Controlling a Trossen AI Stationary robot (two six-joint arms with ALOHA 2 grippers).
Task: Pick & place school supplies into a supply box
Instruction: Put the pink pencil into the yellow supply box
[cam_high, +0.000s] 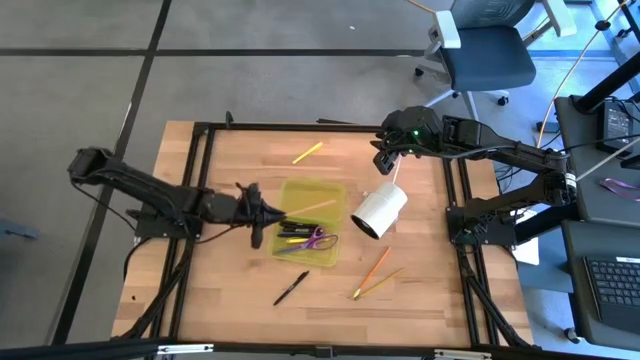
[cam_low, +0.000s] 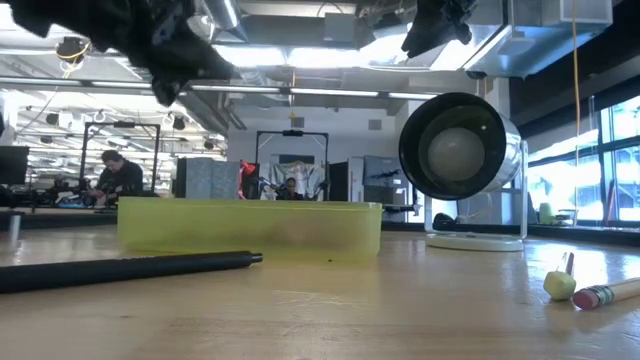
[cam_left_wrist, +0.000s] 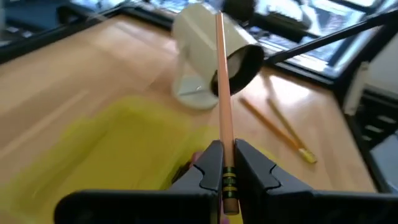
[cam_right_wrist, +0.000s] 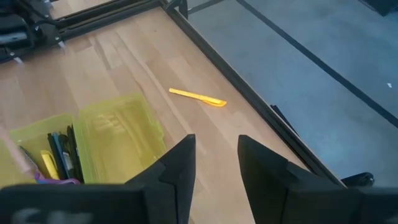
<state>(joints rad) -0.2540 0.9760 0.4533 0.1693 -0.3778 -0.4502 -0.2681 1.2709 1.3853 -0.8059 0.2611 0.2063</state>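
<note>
Left gripper (cam_left_wrist: 225, 167): clamped tight on a slim wooden pencil (cam_left_wrist: 221, 87), held over the supply box (cam_high: 300, 192), lined up for a drop!
Right gripper (cam_right_wrist: 216, 163): fingers parted, nothing in them, waiting near the table's far right corner.
Supply box: mid-table, shallow translucent yellow-green plastic; purple scissors (cam_high: 320, 239) and dark pens inside.
Still out: yellow marker (cam_high: 307, 152) toward the far edge; black pen (cam_high: 291, 288) and orange pencils (cam_high: 372, 271) toward the near edge.
White cylinder (cam_high: 379, 210): smooth, beside the box.

The table (cam_high: 230, 290) is carrying one box (cam_high: 300, 192), one white cylinder (cam_high: 380, 210), one black pen (cam_high: 291, 288), one yellow pen (cam_high: 307, 152), one orange pencil (cam_high: 375, 262), one yellow pencil (cam_high: 378, 283), and a third pencil (cam_high: 312, 206) is hanging over the box.
</note>
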